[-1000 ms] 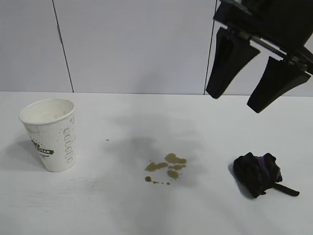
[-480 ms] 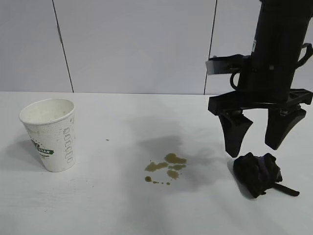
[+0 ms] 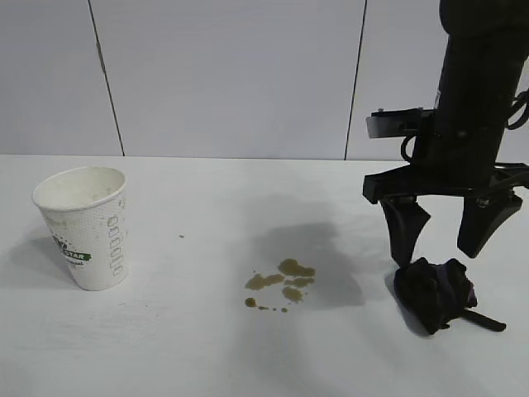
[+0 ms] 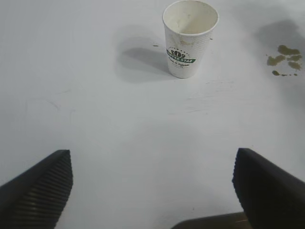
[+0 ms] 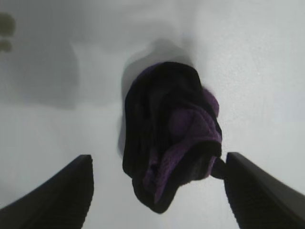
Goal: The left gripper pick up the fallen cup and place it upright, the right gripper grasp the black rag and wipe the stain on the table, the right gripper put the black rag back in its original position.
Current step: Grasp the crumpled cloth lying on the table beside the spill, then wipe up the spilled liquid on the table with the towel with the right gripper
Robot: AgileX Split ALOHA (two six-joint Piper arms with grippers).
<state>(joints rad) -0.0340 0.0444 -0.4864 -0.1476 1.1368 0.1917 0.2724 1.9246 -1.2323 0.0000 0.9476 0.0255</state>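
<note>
Rag grasp setup: right gripper (image 3: 443,242) points straight down over the black rag (image 3: 436,292), jaws apart, nothing held.

Rag lies bunched on the table (image 3: 207,347) directly below the fingertips; in the right wrist view the rag (image 5: 169,150) is centred between the two fingers (image 5: 57,193), so the jaws straddle it. Looks like only a short drop is needed before closing. Stain (image 3: 281,285) is near the rag, toward the cup, not wiped yet. Cup (image 3: 85,226) stands upright well apart on the far side. Left gripper (image 4: 152,191) is parked back from the cup, jaws wide apart, empty; right arm is much nearer the rag.
</note>
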